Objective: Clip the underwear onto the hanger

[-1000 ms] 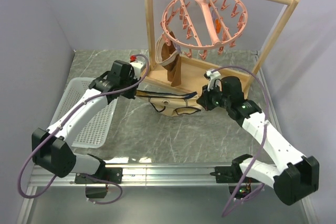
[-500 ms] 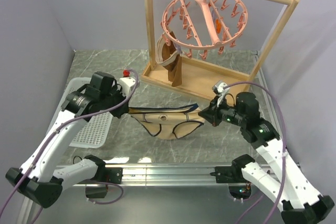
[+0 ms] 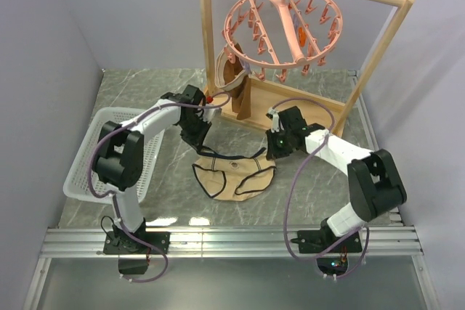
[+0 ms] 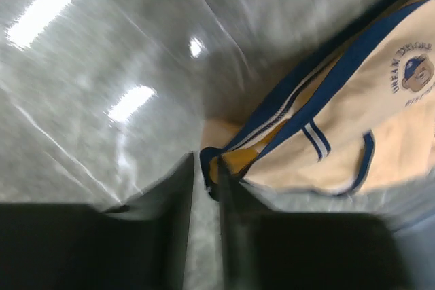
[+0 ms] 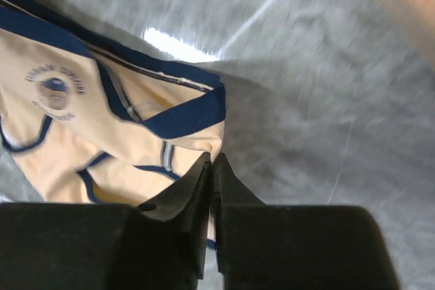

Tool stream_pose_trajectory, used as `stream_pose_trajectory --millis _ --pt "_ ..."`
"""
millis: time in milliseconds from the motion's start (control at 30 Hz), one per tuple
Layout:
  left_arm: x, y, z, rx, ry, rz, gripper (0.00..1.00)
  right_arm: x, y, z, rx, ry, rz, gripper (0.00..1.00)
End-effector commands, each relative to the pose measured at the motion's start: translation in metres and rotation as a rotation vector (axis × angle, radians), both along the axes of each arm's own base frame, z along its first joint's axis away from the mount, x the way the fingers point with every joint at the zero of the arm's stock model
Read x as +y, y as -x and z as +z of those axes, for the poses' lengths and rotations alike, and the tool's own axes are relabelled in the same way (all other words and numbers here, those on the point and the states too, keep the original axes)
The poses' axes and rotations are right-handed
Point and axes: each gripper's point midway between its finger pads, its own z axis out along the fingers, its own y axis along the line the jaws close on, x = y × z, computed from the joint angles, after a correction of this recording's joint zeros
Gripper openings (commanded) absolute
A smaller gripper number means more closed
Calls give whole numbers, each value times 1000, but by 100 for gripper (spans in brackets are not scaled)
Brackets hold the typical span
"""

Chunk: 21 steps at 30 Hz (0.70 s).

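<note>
The underwear (image 3: 236,177) is beige with dark trim and lies spread just above the marble table, its waistband stretched between both grippers. My left gripper (image 3: 203,146) is starting to open at the left waistband corner; in the left wrist view the corner sits between the fingertips (image 4: 206,168) and the underwear (image 4: 380,120) spreads to the right. My right gripper (image 3: 271,152) is shut on the right corner; in the right wrist view the jaws (image 5: 212,161) pinch the underwear (image 5: 61,127). The salmon-pink ring hanger (image 3: 283,23) hangs from the rack bar, above and behind both grippers.
A wooden rack frame (image 3: 207,34) stands at the back, its base (image 3: 290,107) right behind the grippers. A darker brown garment (image 3: 234,81) hangs from the ring's left side. A white basket (image 3: 102,157) lies on the left. Grey walls close in both sides.
Both grippers have moved down toward the table and closer together, carrying the underwear. Its waistband is less taut and the body hangs lower toward the table.
</note>
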Motion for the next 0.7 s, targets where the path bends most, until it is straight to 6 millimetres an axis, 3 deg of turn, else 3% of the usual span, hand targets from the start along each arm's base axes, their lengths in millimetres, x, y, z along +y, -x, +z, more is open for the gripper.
stream_pose_trajectory --millis 0,67,100,133,167,200,233,267,333,400,433,467,567,667 --pt "-7 -51 28 -146 75 95 29 8 -45 27 -123 -25 -69 15" --pt "-1 -64 39 -192 123 146 44 5 -50 28 -131 -11 -94 31" --pt "0 -65 44 -202 145 158 49 3 -52 30 -140 -5 -104 46" --pt "9 -64 43 -204 152 180 52 -2 -51 29 -142 8 -115 54" --pt "11 -69 61 -261 192 197 62 -7 -53 30 -155 30 -131 62" --pt "12 -66 66 -268 225 199 63 -11 -52 36 -172 35 -135 73" --pt "18 -59 62 -261 230 213 63 -15 -47 35 -169 49 -124 74" --pt "18 -54 76 -292 259 209 64 -15 -44 37 -170 50 -112 74" --pt "11 -36 76 -262 319 182 62 -15 -29 36 -148 41 -63 72" --pt "5 -26 86 -283 381 170 58 -2 -12 37 -108 -28 5 58" --pt "1 -11 76 -227 405 190 57 1 -5 33 -85 -37 24 55" --pt "-4 -2 79 -209 443 201 57 7 1 31 -69 -50 46 52" --pt "-20 18 67 -133 516 224 52 26 17 23 -10 -118 99 31" --pt "-32 27 49 -68 555 261 52 41 28 13 40 -158 139 24"
